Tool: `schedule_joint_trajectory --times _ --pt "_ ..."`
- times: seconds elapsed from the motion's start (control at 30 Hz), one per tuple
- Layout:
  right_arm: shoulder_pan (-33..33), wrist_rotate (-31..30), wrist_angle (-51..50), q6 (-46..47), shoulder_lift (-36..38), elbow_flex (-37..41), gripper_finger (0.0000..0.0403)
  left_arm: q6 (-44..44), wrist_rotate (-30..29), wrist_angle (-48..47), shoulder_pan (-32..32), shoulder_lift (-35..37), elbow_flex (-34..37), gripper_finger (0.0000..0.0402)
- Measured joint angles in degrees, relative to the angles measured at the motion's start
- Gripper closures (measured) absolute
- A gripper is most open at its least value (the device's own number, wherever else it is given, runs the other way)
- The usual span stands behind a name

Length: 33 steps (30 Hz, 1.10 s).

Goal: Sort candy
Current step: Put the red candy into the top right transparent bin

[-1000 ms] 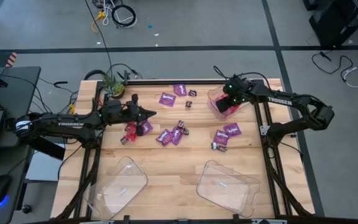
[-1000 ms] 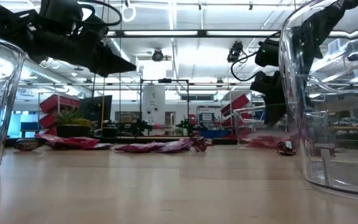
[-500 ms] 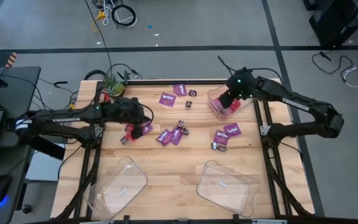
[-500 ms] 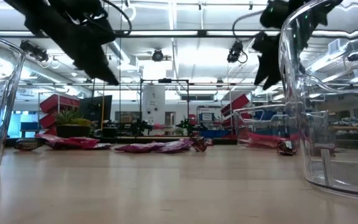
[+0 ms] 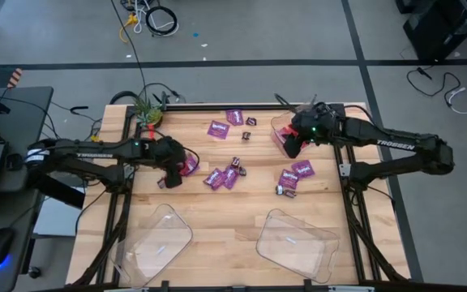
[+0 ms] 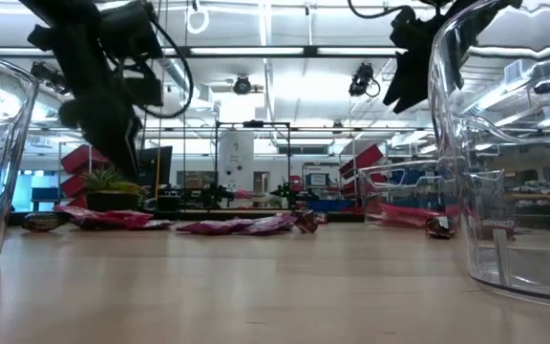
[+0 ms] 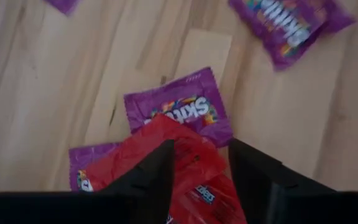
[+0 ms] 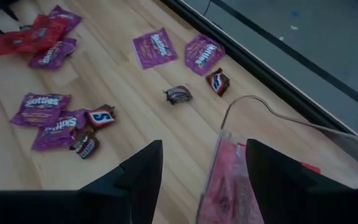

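Red packet (image 7: 188,165) lies between left tool (image 7: 199,163) fingers

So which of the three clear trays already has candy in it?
The tray at the table's far right corner, under the right gripper: red packets lie inside. The two near-edge trays hold nothing.
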State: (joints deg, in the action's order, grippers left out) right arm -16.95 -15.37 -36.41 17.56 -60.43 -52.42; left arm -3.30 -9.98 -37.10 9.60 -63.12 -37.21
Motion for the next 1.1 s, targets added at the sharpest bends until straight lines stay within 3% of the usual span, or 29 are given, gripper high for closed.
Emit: schedule_joint_trajectory --times 0.27,0.53,0.67,0.9,1.1 --pt "3.14 -1.69 0.99 0.38 -0.21 0.02 0.0188 -0.1 -3.54 1.21 -1.8 -9.6 0.04 0.0186" --pt "3.19 -2.17 1.28 0.33 -0.25 0.02 0.0188 -0.01 -3.65 2.23 -2.59 -15.31 0.07 0.0185" --pt "3.19 -2.67 1.32 0.29 -0.25 0.02 0.0188 1.03 -3.62 2.3 -2.59 -15.67 0.07 0.023" --pt "3.24 -2.67 1.34 0.29 -0.25 0.02 0.0188 1.71 -3.06 1.23 -2.59 -15.48 -1.21 0.0386" --pt "3.83 -2.67 1.3 -1.09 -0.15 0.02 0.0188 3.09 -3.04 -1.91 -2.59 -13.64 -5.0 0.0399"
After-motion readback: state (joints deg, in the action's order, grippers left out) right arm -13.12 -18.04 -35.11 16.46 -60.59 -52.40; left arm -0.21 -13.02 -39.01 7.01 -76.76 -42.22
